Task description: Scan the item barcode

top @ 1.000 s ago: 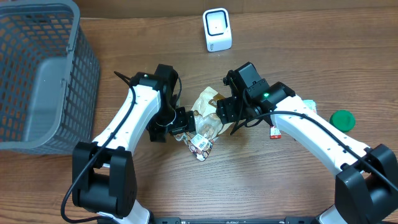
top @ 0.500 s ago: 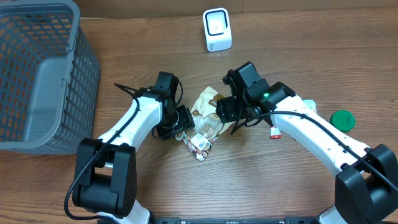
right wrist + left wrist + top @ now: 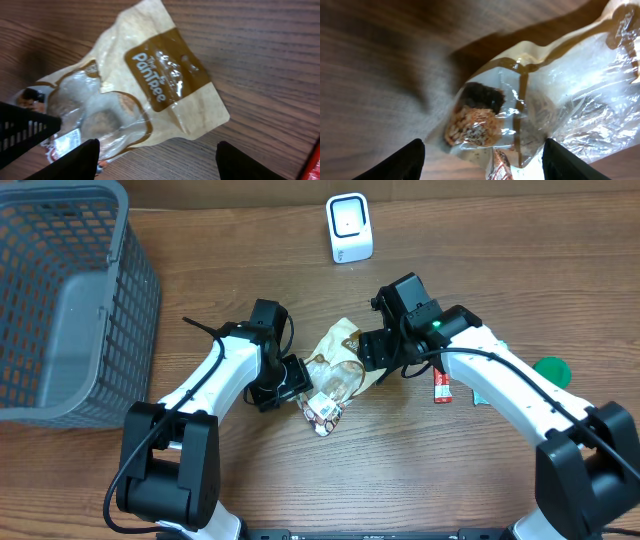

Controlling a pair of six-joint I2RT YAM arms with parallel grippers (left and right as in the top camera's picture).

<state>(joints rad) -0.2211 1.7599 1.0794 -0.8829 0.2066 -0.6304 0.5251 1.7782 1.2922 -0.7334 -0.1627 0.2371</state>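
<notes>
Right gripper (image 3: 157, 146) slightly rt now, above "Pantree" pouch (image 3: 165, 87), jaws apart.

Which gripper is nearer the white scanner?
Right. The right gripper is at the snack bag's right edge, below the white scanner; the left gripper is farther, at the bag's lower left.

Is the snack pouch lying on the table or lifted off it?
Lying on the table. The snack pouch rests on the wood, logo up; left tool and right tool stand open, not clamped on it.
</notes>
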